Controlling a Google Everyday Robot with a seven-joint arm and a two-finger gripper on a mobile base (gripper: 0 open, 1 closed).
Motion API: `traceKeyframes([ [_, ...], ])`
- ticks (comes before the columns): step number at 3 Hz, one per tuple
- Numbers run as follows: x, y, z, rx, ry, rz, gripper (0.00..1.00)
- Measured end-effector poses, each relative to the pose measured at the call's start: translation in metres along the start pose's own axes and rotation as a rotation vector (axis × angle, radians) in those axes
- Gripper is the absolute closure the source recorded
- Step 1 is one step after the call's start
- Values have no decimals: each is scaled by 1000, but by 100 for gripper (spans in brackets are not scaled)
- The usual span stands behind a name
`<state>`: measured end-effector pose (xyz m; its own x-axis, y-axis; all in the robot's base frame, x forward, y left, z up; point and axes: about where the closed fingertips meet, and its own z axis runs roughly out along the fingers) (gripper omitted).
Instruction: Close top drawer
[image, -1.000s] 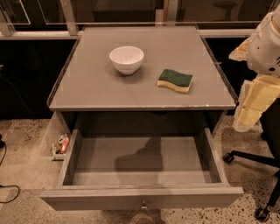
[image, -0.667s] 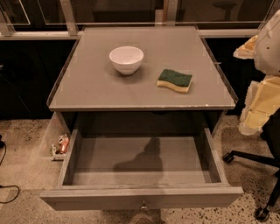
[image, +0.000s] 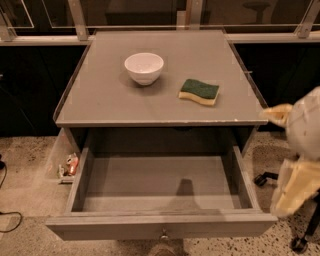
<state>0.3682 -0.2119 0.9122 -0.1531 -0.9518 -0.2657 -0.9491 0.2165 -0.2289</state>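
The top drawer (image: 160, 226) is pulled wide open under the grey table top (image: 100, 100). Its plain grey box interior (image: 160, 180) holds nothing. A small round metal knob (image: 163, 235) sits at the centre of its front panel. Part of my open gripper, a white rounded body with yellowish fingers, hangs at the right edge beside the drawer's right front corner. The rest of my gripper is out of view, beyond the frame. A blurred brown shape (image: 165, 248) shows at the bottom edge under the knob; I cannot tell what it is.
A white bowl (image: 144, 67) and a green-and-yellow sponge (image: 199, 92) lie on the table top. Small litter (image: 69, 167) lies on the floor left of the drawer. A chair base with castors (image: 300, 242) stands at the lower right. A cable (image: 10, 215) lies on the floor at left.
My gripper at the right edge has moved downward, from beside the table top to beside the drawer's front corner. Its shadow inside the drawer has shrunk. The drawer has not moved.
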Motion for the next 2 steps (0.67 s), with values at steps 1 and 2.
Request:
traceKeyframes([
  [1, 19, 40, 53, -51, -37, 15, 0],
  [2, 39, 80, 106, -121, -49, 45, 19],
])
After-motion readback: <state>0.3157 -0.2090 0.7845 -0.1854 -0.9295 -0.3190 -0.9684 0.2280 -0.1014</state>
